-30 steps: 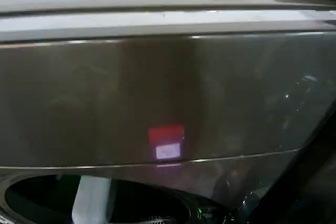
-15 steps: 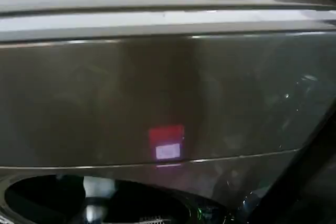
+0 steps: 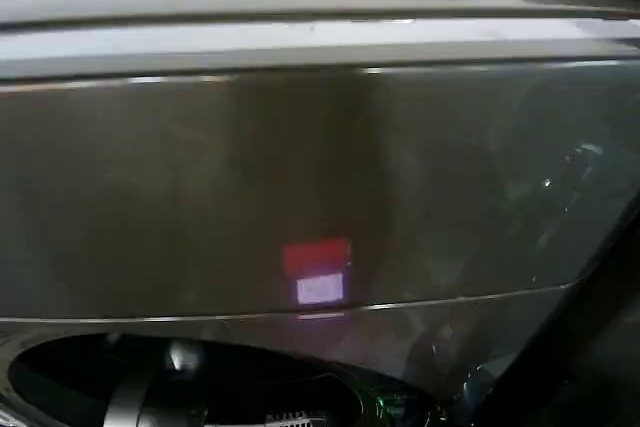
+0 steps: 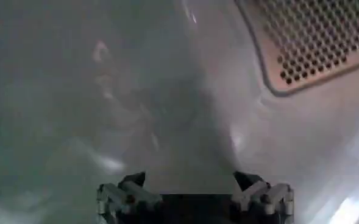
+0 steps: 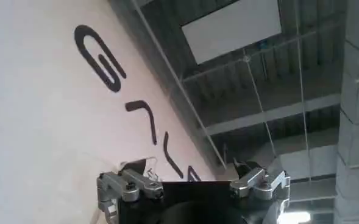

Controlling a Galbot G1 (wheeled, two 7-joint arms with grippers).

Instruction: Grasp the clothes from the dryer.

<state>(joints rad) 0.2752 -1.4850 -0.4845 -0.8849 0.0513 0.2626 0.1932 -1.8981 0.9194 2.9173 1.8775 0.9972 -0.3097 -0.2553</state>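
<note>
Inside the dryer [image 3: 320, 177] drum, the left gripper [image 4: 194, 192] is held with fingers apart and empty, no clothes being discernible ahead, while the right gripper [image 5: 191, 185], also spread, is raised outside.

The dryer [image 3: 320, 187] showed a broad closed front, with its dark round opening [image 3: 200, 387] below it as the one way in. Inside, the left gripper [image 4: 194, 185] stood spread before bare drum wall [image 4: 167, 109], a perforated panel [image 4: 313, 36] to one side.
</note>
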